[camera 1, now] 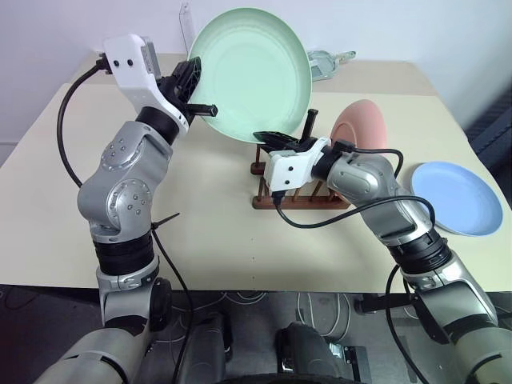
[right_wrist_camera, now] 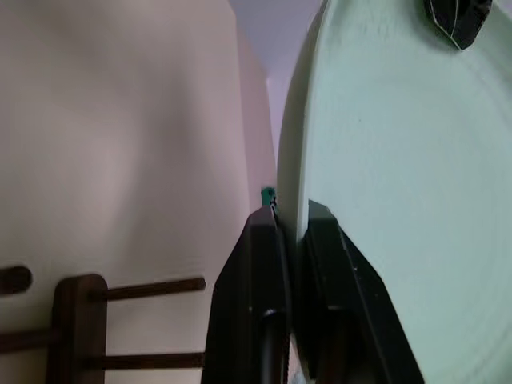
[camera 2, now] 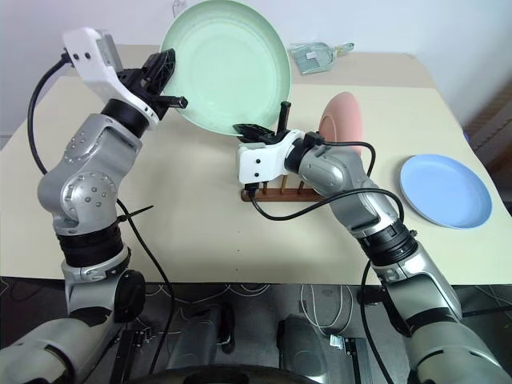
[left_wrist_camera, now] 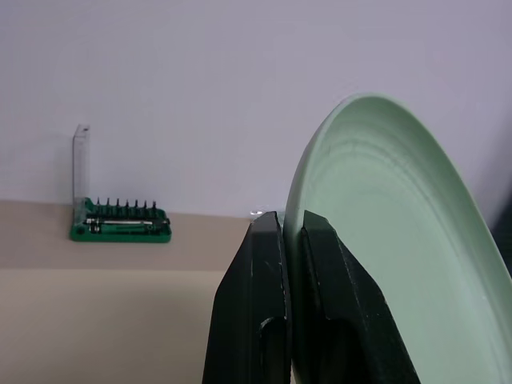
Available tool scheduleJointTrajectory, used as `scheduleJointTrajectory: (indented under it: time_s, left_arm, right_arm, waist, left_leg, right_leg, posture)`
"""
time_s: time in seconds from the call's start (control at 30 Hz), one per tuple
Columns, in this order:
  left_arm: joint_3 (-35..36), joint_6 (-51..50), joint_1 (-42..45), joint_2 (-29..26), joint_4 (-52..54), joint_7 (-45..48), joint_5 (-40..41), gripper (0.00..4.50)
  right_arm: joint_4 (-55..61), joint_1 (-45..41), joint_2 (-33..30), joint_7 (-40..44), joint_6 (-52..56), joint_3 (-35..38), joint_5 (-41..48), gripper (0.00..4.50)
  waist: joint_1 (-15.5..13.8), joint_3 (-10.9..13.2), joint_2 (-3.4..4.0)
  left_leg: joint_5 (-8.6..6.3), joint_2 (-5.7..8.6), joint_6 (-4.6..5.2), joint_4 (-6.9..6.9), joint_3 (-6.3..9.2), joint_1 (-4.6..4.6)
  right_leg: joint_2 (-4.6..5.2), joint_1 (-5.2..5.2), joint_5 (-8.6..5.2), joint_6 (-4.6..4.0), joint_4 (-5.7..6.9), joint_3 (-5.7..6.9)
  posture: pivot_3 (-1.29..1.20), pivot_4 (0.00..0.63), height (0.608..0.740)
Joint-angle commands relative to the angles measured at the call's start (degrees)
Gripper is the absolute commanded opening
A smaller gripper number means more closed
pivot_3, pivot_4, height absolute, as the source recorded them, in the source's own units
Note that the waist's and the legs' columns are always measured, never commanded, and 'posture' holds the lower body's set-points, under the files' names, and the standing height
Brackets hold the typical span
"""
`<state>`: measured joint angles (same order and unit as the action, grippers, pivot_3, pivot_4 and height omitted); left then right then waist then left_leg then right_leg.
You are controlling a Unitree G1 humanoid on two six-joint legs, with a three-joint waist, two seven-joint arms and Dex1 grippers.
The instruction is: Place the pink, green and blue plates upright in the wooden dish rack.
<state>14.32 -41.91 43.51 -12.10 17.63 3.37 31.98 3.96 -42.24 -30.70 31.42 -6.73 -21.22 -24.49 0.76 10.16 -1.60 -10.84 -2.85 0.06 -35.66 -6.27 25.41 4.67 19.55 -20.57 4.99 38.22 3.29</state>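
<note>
Mint green plate (camera 1: 254,70), round, shallow, matte, is held upright in the air above the wooden dish rack (camera 1: 288,192). Its rim is pinched by both: left gripper (camera 1: 197,90) at the side, right gripper (camera 1: 276,138) at the bottom edge, jaws nearly closed on it.

Pink plate (camera 1: 360,126) stands in rack; blue plate (camera 1: 458,197) lies flat on table (camera 1: 208,240), well apart to the right.

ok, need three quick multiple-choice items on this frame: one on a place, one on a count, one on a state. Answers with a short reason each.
1. Where is the blue plate?
A. flat on the table
B. in the rack
C. held up

2. How many plates stand in the rack?
A. none
B. one
C. two

3. How is the green plate held?
A. by the left end effector alone
B. by both end effectors
C. by neither

Answers:
1 A: the blue plate lies on the table.
2 B: the pink plate stands in the rack.
3 B: the left end effector and right end effector pinch the green plate by its rim.
</note>
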Motion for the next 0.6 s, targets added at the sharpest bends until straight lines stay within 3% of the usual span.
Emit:
scheduleJointTrajectory:
  time_s: [0.03,0.23,0.37,0.6]
  left_arm:
    - [1.87,1.86,1.45,0.81,2.32,0.38,2.96,1.53]
    - [7.04,8.3,2.12,1.9,1.35,0.07,6.58,4.47]
    - [11.91,11.75,2.73,0.35,-0.24,1.15,10.8,4.47]
    - [12.5,12.19,-7.04,-11.82,-3.24,15.88,12.34,4.47]
  right_arm:
    - [-0.02,-1.24,0.43,-0.84,0.01,2.47,-0.27,0.0]
    - [-0.2,-1.43,0.43,-1.46,-0.05,3.24,-0.88,0.0]
    - [0.32,-1.2,0.78,-1.49,0.29,4.19,-0.46,0.0]
    - [7.23,-0.38,5.19,0.83,6.95,11.71,12.53,0.0]
  waist:
    - [-0.01,0.0,0.0]
    - [0.13,0.01,0.01]
    - [0.07,0.01,0.01]
    - [0.17,0.02,0.04]
  left_leg:
    - [0.0,0.0,0.0,-0.01,0.0,0.0]
    - [0.0,-0.01,0.0,-0.01,0.01,0.0]
    - [0.01,-0.02,-0.02,-0.02,0.01,-0.01]
    - [0.01,-0.02,-0.02,0.02,0.01,-0.02]
  right_leg:
    - [0.0,0.0,0.0,0.0,0.0,0.0]
    - [-0.01,-0.01,0.0,0.0,0.0,0.0]
    - [-0.02,-0.01,0.0,0.0,0.0,0.0]
    - [-0.04,0.01,0.0,0.0,0.01,0.0]
  posture:
    - [0.0,0.15,0.732]
    - [0.0,0.15,0.732]
    - [0.0,0.15,0.732]
    - [0.0,0.15,0.732]
